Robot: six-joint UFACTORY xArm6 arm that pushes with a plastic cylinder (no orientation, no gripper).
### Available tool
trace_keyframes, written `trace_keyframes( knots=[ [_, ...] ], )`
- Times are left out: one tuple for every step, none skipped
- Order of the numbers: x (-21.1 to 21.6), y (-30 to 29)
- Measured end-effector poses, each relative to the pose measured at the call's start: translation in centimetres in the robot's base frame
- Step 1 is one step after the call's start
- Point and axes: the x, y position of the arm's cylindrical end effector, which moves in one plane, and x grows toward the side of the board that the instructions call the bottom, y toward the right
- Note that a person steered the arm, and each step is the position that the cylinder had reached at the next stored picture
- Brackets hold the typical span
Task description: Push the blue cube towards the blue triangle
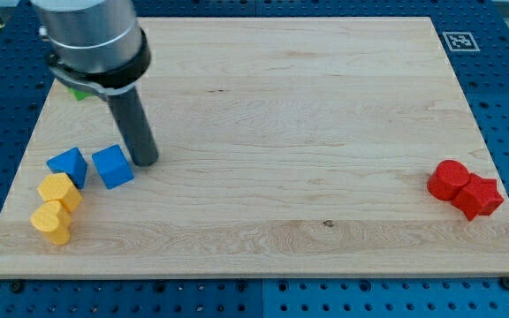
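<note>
1. Jaws: none fitted; my tip [146,162] grasps nothing and rests on the tabletop [281,106], just right of the blue cube [113,167].
2. Blue cube: near the left edge, beside the blue triangle [68,164].
3. Yellow blocks [55,207]: bottom-left corner.
4. Red blocks [465,189]: right edge.

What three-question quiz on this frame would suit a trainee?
1. True or false: my tip is at the view's right of the blue cube.
2. Which block lies between the blue cube and the board's left edge? A) blue triangle B) red block C) green block
3. Fill in: the two red blocks sit near the view's ____ edge.

Key: 1 true; 2 A; 3 right.
</note>
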Motion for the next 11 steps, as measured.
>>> trace_keyframes(
  knots=[
    [2.1,1.3],
    [4.5,0.7],
    [4.7,-0.9],
    [4.1,-2.1],
    [1.4,-3.0],
    [-0.9,-3.9],
    [-1.9,-4.9],
    [-2.0,-5.2],
    [-3.3,-5.2],
    [-2.9,-3.7],
    [0.0,-3.0]
  ],
)
